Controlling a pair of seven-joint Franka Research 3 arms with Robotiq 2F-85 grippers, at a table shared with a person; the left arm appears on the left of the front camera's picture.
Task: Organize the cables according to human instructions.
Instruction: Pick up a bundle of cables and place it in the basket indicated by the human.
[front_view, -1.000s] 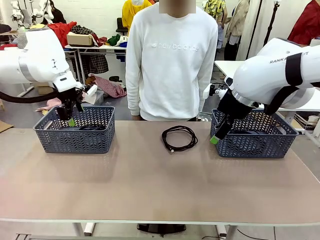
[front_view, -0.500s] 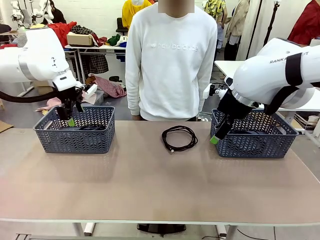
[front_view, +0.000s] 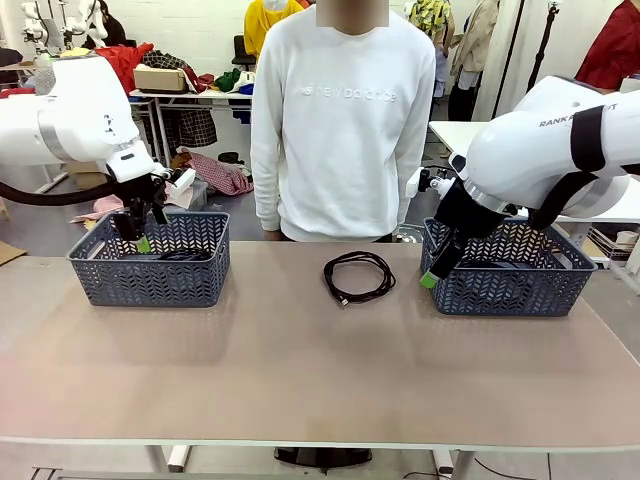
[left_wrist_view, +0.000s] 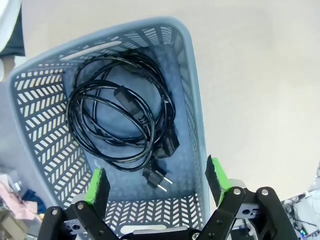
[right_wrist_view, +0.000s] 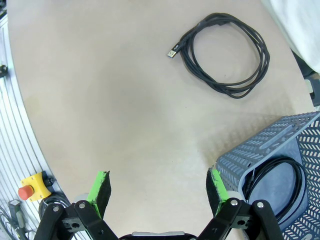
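One coiled black cable (front_view: 359, 276) lies on the table's far middle, in front of the person; the right wrist view shows this cable (right_wrist_view: 222, 54) with a small metal-tipped end. My left gripper (front_view: 141, 237) hangs open over the left grey basket (front_view: 148, 270). Below its green pads (left_wrist_view: 97, 182) a black cord (left_wrist_view: 120, 112) with a two-pin plug (left_wrist_view: 159, 177) lies coiled in that basket (left_wrist_view: 192, 115). My right gripper (front_view: 430, 275) stands open beside the right basket's (front_view: 505, 285) near-left corner, holding nothing. Another black cable (right_wrist_view: 277, 185) lies inside that basket (right_wrist_view: 260, 150).
The person (front_view: 340, 120) stands at the far edge, arms hanging at the sides. The two baskets stand at the table's far left and far right. A yellow box with a red button (right_wrist_view: 32, 189) sits off the table edge in the right wrist view.
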